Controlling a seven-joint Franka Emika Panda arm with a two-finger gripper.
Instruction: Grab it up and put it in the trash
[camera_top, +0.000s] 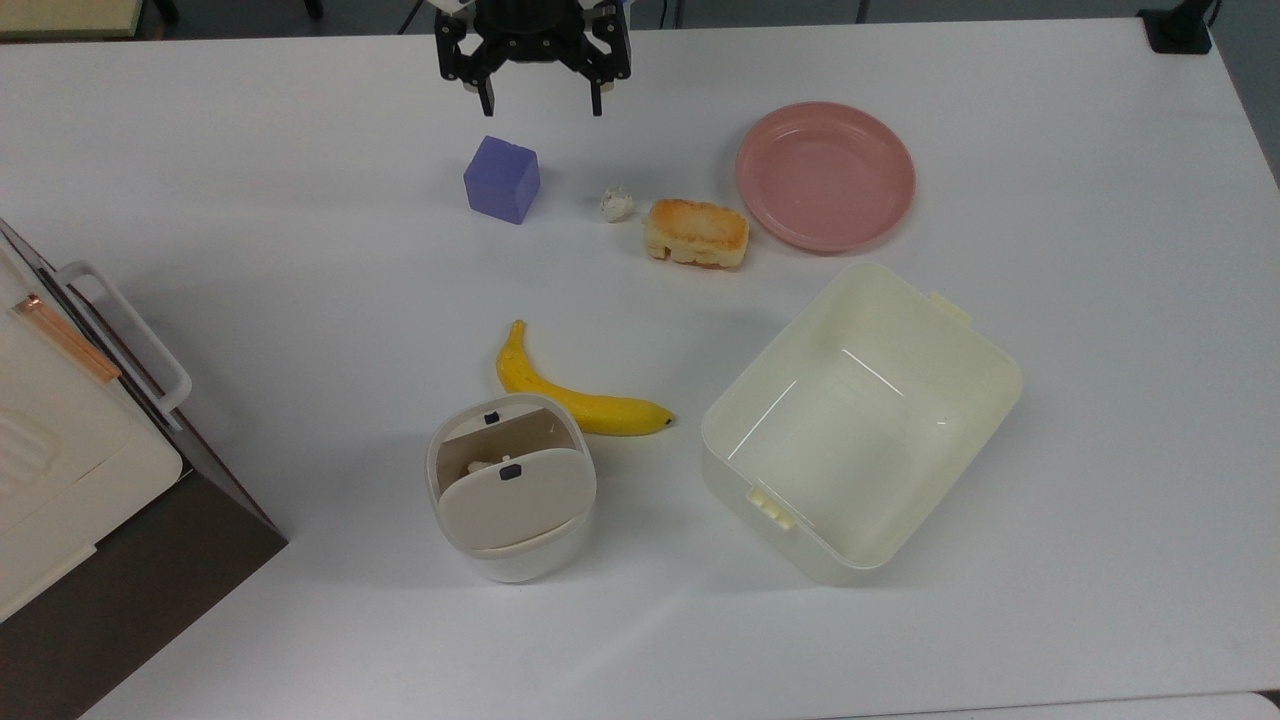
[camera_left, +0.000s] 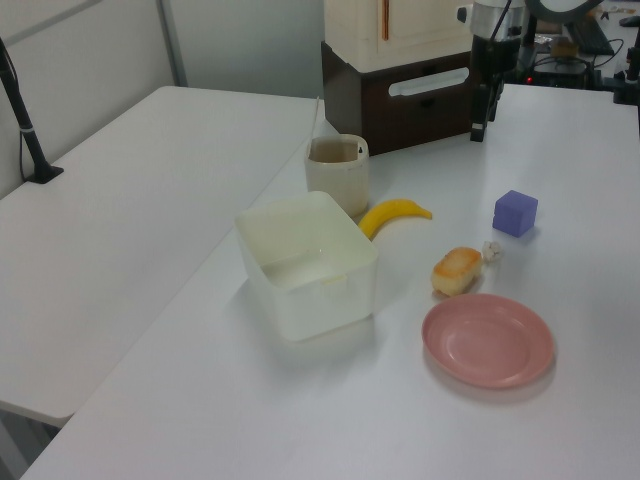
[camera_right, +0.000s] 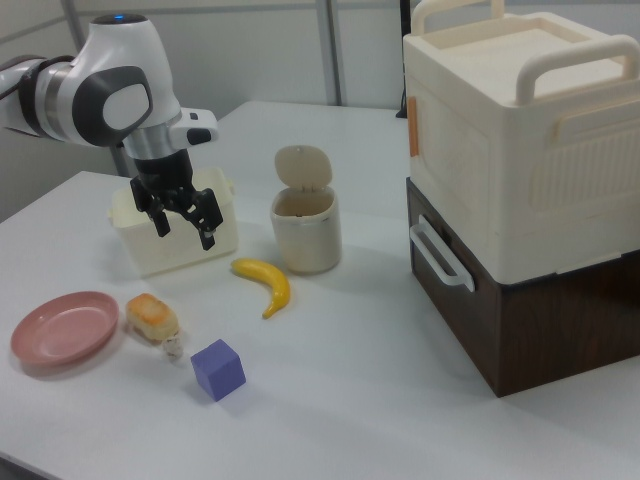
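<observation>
Likely feather-light and squashy, the paper wad (camera_top: 617, 204) beside the bread (camera_top: 697, 233) wants the open tool (camera_top: 540, 104) pinching its middle.

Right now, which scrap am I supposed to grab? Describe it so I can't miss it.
Start at the pink plate in the top view; the toasted bread lies to the top view's left. Beside the bread, toward the purple cube, lies the paper wad: tiny, white, crumpled.
</observation>
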